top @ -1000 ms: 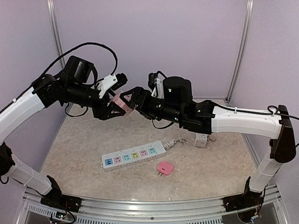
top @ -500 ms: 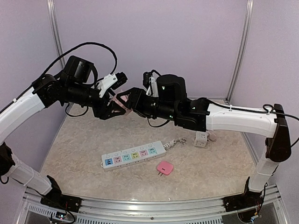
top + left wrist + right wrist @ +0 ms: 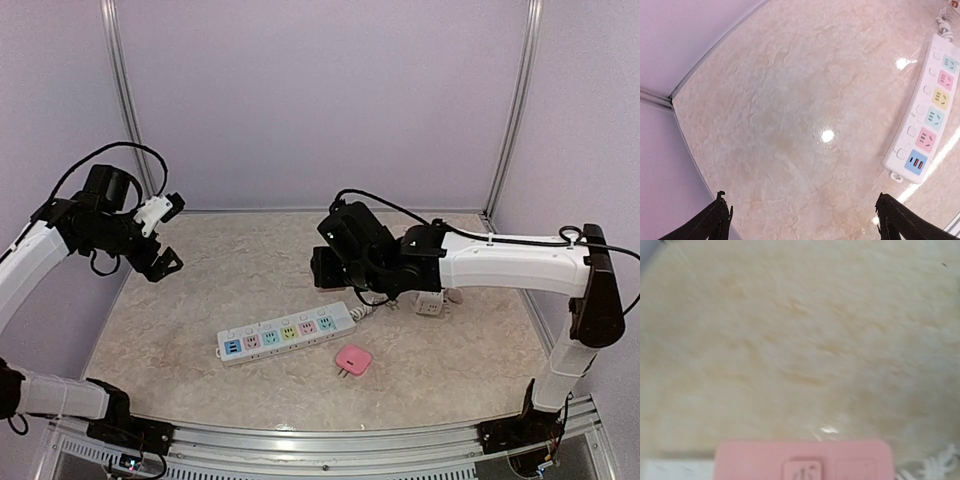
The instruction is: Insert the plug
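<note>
Table [image 3: 190, 300]: beige, marble-patterned, glossy, with lamp glare spots in the left wrist view.

Left gripper [image 3: 801, 196]: raised at the far left, clear of the surface. The fingertips [image 3: 715, 220] are thin, black and pointed. I read them as spread wide with nothing between them, only bare table below. Only the tips show; the rest is cut off at the bottom of the frame.

Power strip [image 3: 287, 333]: long white plastic bar lying flat mid-table, with a row of pastel socket faces, a blue one at its left end, and a round button beside each. The white cord [image 3: 372, 307] is bunched at its right end.

Right gripper [image 3: 322, 270]: a dark mass raised well over the table just behind the strip's right end. From overhead I cannot make out the finger gap.

Pink plug [image 3: 805, 460]: smooth rounded block filling the bottom edge of the right wrist view, with a small embossed mark on its face. It sits close under the lens and I take it as gripped. The fingers are out of frame and the whole view is blurred.

Second pink plug [image 3: 353, 360]: flat rounded square lying on the table just in front of the strip, touched by nothing.

White cube adapter [image 3: 430, 302]: on the table to the right of the cord, partly hidden by the right arm.
</note>
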### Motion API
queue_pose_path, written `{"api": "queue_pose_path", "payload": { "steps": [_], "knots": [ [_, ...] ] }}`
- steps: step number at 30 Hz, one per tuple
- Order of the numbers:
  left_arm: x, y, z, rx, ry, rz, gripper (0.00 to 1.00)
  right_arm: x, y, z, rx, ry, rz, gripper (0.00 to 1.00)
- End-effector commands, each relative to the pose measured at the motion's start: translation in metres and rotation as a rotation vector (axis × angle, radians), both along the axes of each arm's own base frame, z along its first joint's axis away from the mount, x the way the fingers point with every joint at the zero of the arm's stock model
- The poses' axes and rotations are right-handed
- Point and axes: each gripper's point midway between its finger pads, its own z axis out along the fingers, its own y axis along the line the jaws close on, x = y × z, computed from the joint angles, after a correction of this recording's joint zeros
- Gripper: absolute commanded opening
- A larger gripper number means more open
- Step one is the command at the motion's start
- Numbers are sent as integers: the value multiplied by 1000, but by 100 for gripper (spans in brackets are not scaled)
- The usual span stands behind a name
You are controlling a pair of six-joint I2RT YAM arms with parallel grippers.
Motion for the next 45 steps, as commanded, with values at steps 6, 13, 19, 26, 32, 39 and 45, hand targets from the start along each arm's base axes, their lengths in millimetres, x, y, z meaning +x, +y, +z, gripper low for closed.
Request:
{"api": "queue_pose_path", "payload": {
  "steps": [6, 13, 19, 26, 32, 39, 45],
  "knots": [
    [-10, 52, -64, 39, 140, 164, 99, -3, 3, -49, -102, -126, 110, 0],
    [-11, 48, -76, 1, 164, 132, 99, -9, 2, -73, -78, -153, 155, 0],
    [-8, 54, -92, 9, 159, 131, 99, -15, 18, -89, -71, -146, 189, 0],
    [-5, 56, -95, 11, 160, 151, 99, -14, 27, -102, -74, -137, 196, 0],
    [-7, 55, -96, 7, 158, 148, 99, -15, 17, -106, -89, -141, 171, 0],
    [-7, 55, -97, 7, 163, 147, 99, -14, 9, -114, -130, -141, 135, 0],
    [-7, 55, -97, 6, 160, 148, 99, -16, 3, -115, -155, -154, 117, 0]
  ]
}}
